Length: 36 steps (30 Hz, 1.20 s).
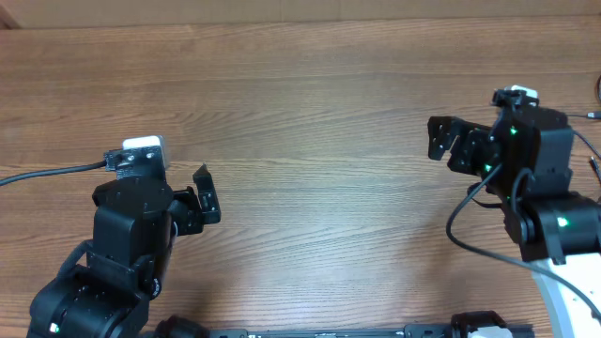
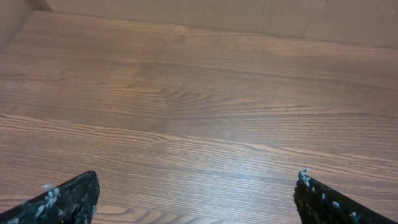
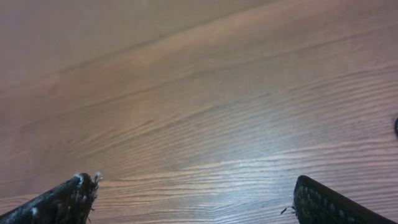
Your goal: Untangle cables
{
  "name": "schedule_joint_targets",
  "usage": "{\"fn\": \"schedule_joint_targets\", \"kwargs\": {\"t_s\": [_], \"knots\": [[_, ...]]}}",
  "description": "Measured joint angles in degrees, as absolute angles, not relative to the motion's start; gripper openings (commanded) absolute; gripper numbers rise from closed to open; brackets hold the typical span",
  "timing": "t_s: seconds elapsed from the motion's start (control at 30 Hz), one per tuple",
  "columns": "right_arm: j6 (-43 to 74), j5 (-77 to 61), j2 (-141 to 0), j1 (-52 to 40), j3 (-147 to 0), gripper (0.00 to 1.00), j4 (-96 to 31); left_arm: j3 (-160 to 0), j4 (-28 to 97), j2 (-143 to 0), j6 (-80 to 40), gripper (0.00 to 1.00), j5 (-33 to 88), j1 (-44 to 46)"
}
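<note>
My left gripper (image 1: 207, 194) is open and empty over bare wood at the left of the table; its two finger tips show at the bottom corners of the left wrist view (image 2: 196, 186). My right gripper (image 1: 439, 139) is open and empty at the right; its tips frame bare wood in the right wrist view (image 3: 196, 183). Thin black cable ends (image 1: 590, 115) with a small metal tip poke in at the far right edge, behind the right arm. Most of the cables are out of view. A small dark bit (image 3: 396, 127) shows at the right edge of the right wrist view.
The wooden table (image 1: 319, 113) fills the views. A thick black arm cable (image 1: 47, 174) runs in from the left edge. Another arm cable (image 1: 457, 225) loops beside the right arm. A pale wall (image 2: 249, 15) borders the table's far side.
</note>
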State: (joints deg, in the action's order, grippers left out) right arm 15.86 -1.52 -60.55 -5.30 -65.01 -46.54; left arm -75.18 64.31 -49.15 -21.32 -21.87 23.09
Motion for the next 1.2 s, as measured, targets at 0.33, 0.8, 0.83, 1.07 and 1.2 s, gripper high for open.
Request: {"fn": "schedule_joint_targets", "kwargs": {"t_s": [0.33, 0.8, 0.83, 1.07, 1.2], "knots": [[16.08, -1.56, -69.76, -5.3, -65.01, 1.0, -46.76, -75.18, 64.31, -49.15, -21.32, 1.0, -21.87, 23.09], [16.1, -1.65, -73.89, -5.3, -65.01, 1.0, -46.76, -75.18, 64.31, -50.04, -21.32, 0.99, -21.87, 23.09], [16.08, -1.65, -73.89, -5.3, -65.01, 1.0, -46.78, -75.18, 64.31, -50.09, -21.32, 1.0, -21.87, 23.09], [16.1, -1.69, -73.89, -5.3, -65.01, 1.0, -46.78, -75.18, 64.31, -50.43, -21.32, 0.99, -21.87, 23.09], [16.08, -1.65, -73.89, -5.3, -65.01, 1.0, -46.78, -75.18, 64.71, -50.81, -21.32, 1.0, -21.87, 23.09]]}}
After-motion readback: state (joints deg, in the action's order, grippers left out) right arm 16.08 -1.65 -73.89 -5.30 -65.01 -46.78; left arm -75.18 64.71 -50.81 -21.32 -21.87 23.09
